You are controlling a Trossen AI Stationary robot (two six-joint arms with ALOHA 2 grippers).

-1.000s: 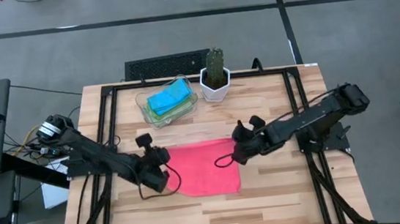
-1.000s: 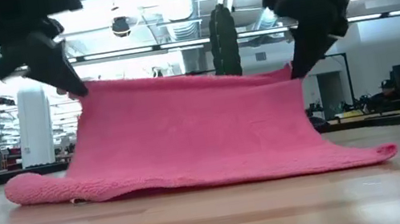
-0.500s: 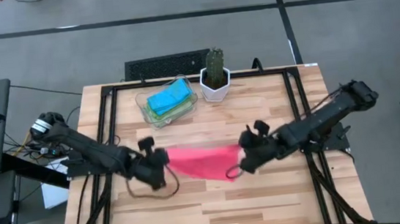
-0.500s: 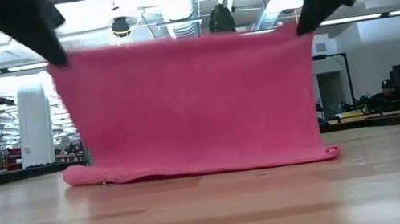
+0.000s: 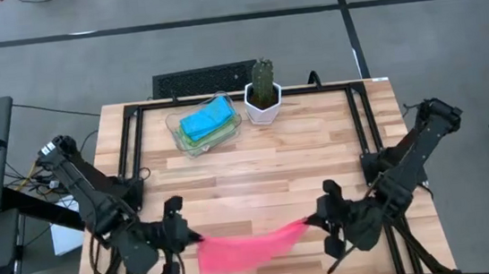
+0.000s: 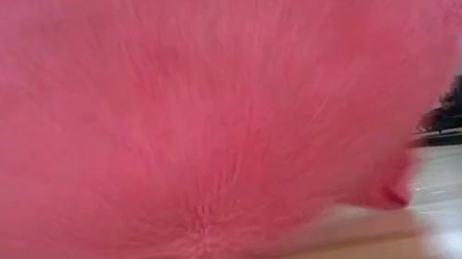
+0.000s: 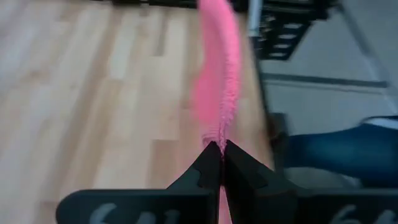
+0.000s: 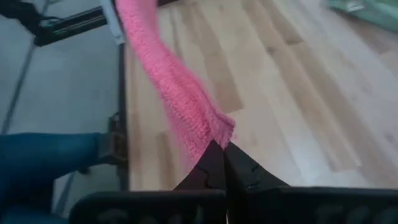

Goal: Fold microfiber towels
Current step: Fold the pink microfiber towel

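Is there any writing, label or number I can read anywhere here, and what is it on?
Only partial raised marks on the left tool, roughly "64", cut off by the picture's edge, so not surely readable.
None on the pink towel, the clear tray or the cactus pot.

fuzzy pink microfiber towel (image 6: 191, 117); smooth wood table (image 5: 299, 141).

Hot pink towel (image 5: 242, 248) between two black grippers, left (image 5: 185, 239) and right (image 5: 317, 221); pale striped wood table (image 5: 255, 154); cyan and green cloths (image 5: 204, 123) in a clear tray (image 5: 175, 126); green cactus (image 5: 262, 79), white pot (image 5: 262, 106)
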